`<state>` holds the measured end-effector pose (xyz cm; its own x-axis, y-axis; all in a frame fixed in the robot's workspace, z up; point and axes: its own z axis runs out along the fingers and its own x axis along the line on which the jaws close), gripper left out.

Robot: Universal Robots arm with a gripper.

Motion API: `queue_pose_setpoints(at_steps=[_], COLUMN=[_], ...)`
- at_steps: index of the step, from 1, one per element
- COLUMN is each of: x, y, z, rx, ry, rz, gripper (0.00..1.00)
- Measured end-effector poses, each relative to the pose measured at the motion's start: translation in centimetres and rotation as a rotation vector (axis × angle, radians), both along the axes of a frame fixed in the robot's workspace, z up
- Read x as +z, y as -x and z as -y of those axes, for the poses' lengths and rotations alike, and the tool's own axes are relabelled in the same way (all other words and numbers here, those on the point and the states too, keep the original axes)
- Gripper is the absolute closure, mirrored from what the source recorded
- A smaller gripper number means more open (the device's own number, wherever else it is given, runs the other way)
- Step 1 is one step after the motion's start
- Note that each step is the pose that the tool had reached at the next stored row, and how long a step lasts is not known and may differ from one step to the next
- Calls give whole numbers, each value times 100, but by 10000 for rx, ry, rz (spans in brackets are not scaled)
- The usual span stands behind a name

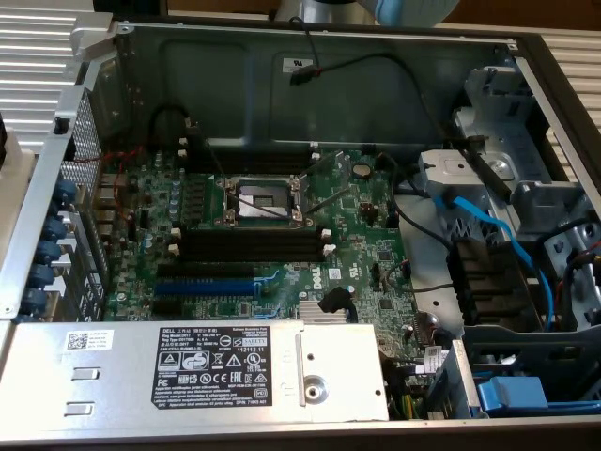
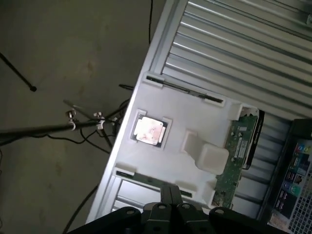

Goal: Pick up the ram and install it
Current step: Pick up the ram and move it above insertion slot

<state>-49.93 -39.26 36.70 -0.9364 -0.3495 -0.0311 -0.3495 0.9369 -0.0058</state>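
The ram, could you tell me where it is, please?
In the wrist view, the ram lies on the white tray, in slotted holders at its top and bottom sides.

An open computer case [image 1: 235, 56] holds a green motherboard [image 1: 362, 202].

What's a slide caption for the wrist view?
Shut gripper over a white tray holding the ram at two edges and a square chip.

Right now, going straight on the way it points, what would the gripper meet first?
Probably the white tray, on its bare part between the processor chip and the ram; depth is unclear.
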Motion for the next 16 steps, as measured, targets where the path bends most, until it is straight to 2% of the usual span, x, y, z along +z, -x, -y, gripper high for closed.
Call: queue_pose_setpoints(at_steps=[16], x=[0], y=[0], z=[0], rx=[2899], ry=[-1], rz=[0], gripper=[89])
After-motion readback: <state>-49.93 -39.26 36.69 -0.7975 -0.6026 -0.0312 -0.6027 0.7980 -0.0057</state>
